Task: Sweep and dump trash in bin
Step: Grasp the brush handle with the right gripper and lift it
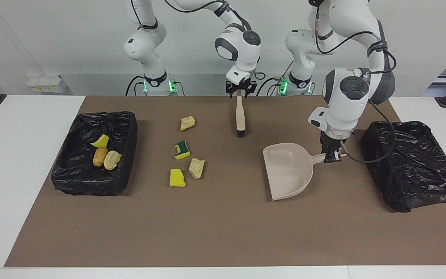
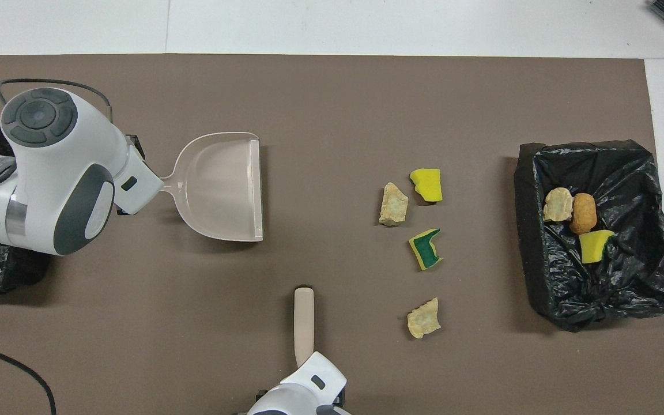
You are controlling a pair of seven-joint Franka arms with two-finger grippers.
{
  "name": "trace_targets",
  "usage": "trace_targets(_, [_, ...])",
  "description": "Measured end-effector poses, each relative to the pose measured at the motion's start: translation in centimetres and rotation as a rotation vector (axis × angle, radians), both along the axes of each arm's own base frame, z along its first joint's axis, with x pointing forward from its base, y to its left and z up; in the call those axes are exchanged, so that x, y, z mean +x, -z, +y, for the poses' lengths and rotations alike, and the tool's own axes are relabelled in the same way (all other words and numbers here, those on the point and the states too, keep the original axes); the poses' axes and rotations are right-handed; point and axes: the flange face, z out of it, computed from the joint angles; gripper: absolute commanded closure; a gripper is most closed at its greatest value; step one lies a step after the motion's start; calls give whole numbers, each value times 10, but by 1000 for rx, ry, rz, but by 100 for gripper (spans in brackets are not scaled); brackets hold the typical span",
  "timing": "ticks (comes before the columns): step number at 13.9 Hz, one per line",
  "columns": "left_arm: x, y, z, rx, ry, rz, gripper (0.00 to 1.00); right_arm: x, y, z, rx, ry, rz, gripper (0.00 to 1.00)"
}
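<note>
Several trash pieces lie on the brown mat: a beige lump, a green-backed sponge, another beige lump and a yellow sponge. Three more sit in the black-lined bin at the right arm's end. The wooden brush lies flat, with its handle pointing toward the robots. My right gripper is down at that handle's end. My left gripper is shut on the handle of the beige dustpan, which is held above the mat with its mouth toward the trash.
A second black bag-lined bin stands at the left arm's end, beside the dustpan handle. The brown mat covers most of the white table. A small white box sits at the table's edge nearest the robots.
</note>
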Motion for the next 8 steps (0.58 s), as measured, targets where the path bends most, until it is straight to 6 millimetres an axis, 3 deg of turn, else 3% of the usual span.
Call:
trace_targets(2, [0, 0, 0, 0, 0, 0, 100, 1, 0, 0, 2, -5, -1, 68])
trace_targets(4, [0, 0, 0, 0, -1, 0, 100, 3, 0, -1, 5, -3, -3, 73])
trace_targets(6, [0, 0, 0, 0, 0, 0, 100, 3, 0, -1, 6, -5, -3, 99])
trace_targets(8, [0, 0, 0, 0, 0, 0, 100, 4, 0, -1, 6, -5, -3, 100])
